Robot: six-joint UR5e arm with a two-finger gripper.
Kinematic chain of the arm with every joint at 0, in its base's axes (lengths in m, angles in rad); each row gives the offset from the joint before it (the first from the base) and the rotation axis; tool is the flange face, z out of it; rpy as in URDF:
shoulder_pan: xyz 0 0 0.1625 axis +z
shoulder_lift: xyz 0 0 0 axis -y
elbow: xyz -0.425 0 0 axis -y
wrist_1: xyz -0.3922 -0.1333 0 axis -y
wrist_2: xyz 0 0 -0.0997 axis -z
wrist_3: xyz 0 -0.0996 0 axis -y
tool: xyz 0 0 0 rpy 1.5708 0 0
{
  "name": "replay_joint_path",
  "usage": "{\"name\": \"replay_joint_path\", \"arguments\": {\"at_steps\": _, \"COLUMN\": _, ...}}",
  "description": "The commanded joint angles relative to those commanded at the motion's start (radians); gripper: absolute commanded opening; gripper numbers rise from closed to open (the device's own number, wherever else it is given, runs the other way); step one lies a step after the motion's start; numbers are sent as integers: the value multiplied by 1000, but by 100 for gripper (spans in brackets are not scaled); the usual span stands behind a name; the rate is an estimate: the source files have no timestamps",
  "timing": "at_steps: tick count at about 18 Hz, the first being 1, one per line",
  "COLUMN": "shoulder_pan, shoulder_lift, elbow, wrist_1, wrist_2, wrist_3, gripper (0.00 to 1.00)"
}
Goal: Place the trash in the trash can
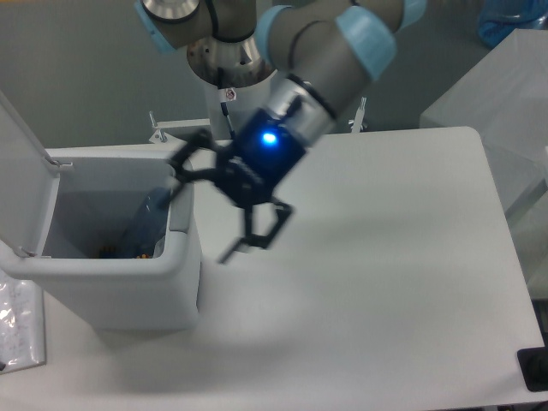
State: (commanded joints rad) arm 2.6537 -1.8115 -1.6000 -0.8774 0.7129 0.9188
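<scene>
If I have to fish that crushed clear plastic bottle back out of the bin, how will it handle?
The crushed clear plastic bottle looks empty, so probably light. Its dented, glossy walls would likely give and slip under the jaws. It leans steeply against the wall inside the white boxy plastic bin, so a nudge may topple it.

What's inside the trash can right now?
The clear bottle leans against the inner wall of the trash can; a small dark bit shows at the bottom. The front wall hides the rest of the floor.
</scene>
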Motion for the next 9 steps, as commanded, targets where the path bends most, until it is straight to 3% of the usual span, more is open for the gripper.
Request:
{"name": "replay_joint_path", "arguments": {"at_steps": 4, "shoulder_pan": 17, "shoulder_lift": -113, "elbow": 83, "wrist_1": -2, "wrist_2": 183, "wrist_3": 8, "gripper": 100}}
{"name": "replay_joint_path", "arguments": {"at_steps": 6, "shoulder_pan": 23, "shoulder_lift": -201, "elbow": 155, "wrist_1": -3, "wrist_2": 279, "wrist_3": 20, "gripper": 100}}
{"name": "replay_joint_path", "arguments": {"at_steps": 9, "shoulder_pan": 37, "shoulder_lift": -278, "elbow": 236, "wrist_1": -17, "wrist_2": 440, "wrist_3": 115, "gripper": 100}}
